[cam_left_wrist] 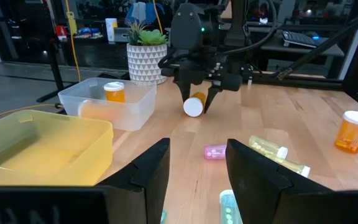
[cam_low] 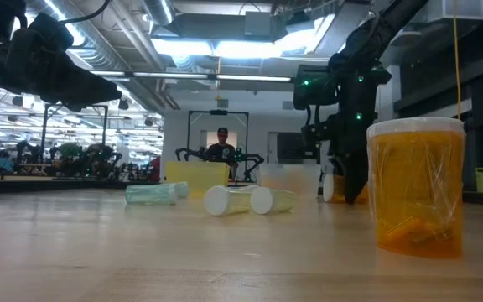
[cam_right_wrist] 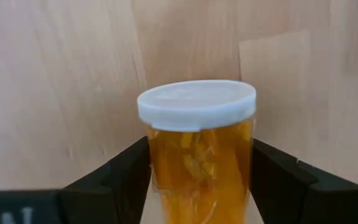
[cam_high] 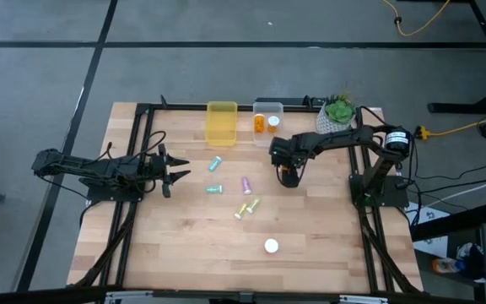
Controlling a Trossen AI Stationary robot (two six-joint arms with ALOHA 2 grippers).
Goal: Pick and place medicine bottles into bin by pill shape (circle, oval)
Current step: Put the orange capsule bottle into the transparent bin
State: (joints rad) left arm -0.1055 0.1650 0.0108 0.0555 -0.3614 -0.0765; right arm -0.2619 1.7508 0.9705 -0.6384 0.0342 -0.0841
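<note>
- An orange bottle (cam_right_wrist: 196, 155) with a white cap sits between the fingers (cam_right_wrist: 114, 180) of the right gripper (cam_high: 288, 175), which press against its body on both sides; it is grasped just below the cap.
- In the left wrist view the same bottle (cam_left_wrist: 195, 104) hangs tilted in that gripper, cap end lowest, just above the surface (cam_high: 184, 228) and near the clear bin (cam_high: 267, 121).
- My guess is that it is light, rigid plastic with a smooth, slippery wall; loose pills inside may shift. Holding across the body, as here, looks sounder than pinching the cap.
- The clear bin already holds orange bottles; the yellow bin (cam_high: 221, 122) beside it looks empty.
- On the surface lie slimmer bottles: two teal (cam_high: 214, 163), one purple (cam_high: 246, 183) and a yellow-green pair (cam_high: 246, 208). Another orange bottle (cam_high: 271, 246) stands upright nearer the front edge, well apart.
- The small ones would roll easily; take them across the middle.
- The left gripper (cam_high: 178, 170) waits over the left side, fingers spread apart and holding nothing.
- A potted plant (cam_high: 337, 111) stands behind the right arm.
</note>
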